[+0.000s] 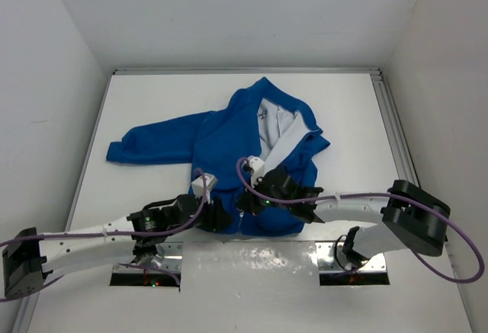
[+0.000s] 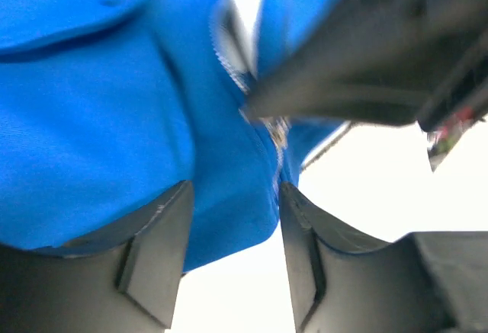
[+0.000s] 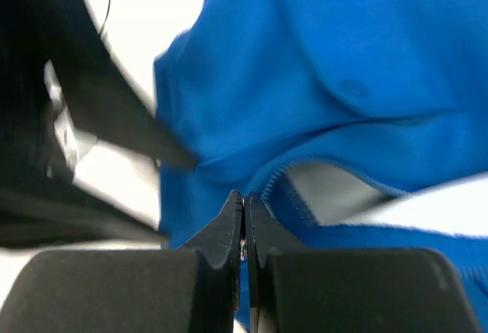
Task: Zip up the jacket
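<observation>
The bright blue long-sleeved fabric jacket lies flat on the white table. Its collar points to the far side and 1 sleeve stretches out to the left. The front gapes near the top, showing pale grey lining.

Both arms meet at the near hem. The left gripper stands partly open, its 2 dark fingers straddling the bottom corner of blue cloth; the fabric sits between them without being squeezed. Just beyond, in the left wrist view, the toothed zipper line runs up the opening, and the other arm's black tip reaches it from the right.

The right gripper is pinched tight, tips pressed together right at the foot of the zipper teeth. There's a small glint of metal between those tips. Is it the pull? Too blurred, I cannot tell.
</observation>
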Motion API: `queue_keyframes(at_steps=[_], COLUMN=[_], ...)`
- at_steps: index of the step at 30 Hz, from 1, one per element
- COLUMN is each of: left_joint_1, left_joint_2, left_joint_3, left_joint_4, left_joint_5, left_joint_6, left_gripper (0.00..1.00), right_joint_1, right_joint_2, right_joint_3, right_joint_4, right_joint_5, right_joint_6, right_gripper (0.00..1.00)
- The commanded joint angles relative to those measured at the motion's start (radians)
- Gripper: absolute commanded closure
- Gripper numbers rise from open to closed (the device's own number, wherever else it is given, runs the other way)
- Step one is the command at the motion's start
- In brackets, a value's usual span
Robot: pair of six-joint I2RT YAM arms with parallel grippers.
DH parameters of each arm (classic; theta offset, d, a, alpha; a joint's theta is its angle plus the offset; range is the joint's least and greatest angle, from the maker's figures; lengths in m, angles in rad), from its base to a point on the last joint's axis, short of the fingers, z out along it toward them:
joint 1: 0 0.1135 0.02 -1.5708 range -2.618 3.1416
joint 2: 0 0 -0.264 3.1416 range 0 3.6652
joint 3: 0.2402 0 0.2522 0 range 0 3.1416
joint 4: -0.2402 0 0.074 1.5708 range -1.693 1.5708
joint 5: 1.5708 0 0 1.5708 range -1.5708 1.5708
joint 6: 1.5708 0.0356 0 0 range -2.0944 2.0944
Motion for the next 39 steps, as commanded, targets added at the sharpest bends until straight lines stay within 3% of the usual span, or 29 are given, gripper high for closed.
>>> queue_keyframes(at_steps=[1, 6, 16, 25, 33, 35, 38, 39], left_joint_1=[-0.038, -0.038, -0.038, -0.039, -0.039, -0.039, -0.038, -0.039], left_joint_2=[0.052, 0.083, 0.287, 0.235, 0.289, 0.328, 0.341, 0.342], left_joint_3=[0.026, 0.004, 0.073, 0.051, 0.038, 0.055, 0.052, 0.055], left_joint_4=[0.099, 0.193, 0.302, 0.333, 0.394, 0.399, 0.411, 0.419], left_joint_5=[-0.003, 0.006, 0.021, 0.018, 0.049, 0.044, 0.012, 0.007], left_joint_6=[0.047, 0.056, 0.087, 0.067, 0.046, 0.052, 0.049, 0.052], left_gripper=[0.52, 0.47, 0.46, 0.46, 0.47, 0.5, 0.63, 0.77], right_joint_1=[0.004, 0.004, 0.006, 0.006, 0.006, 0.007, 0.007, 0.007], right_joint_2=[-0.061, -0.143, -0.152, -0.131, -0.131, -0.126, -0.138, -0.141], right_joint_3=[-0.05, -0.152, -0.195, -0.242, -0.285, -0.287, -0.299, -0.31], right_joint_4=[0.206, 0.308, 0.388, 0.454, 0.537, 0.56, 0.569, 0.594], right_joint_5=[0.19, 0.35, 0.327, 0.33, 0.327, 0.33, 0.339, 0.341], right_joint_6=[0.156, 0.262, 0.313, 0.323, 0.363, 0.368, 0.386, 0.395], right_gripper=[1.0, 1.0, 1.0, 1.0, 1.0, 1.0, 1.0, 1.0])
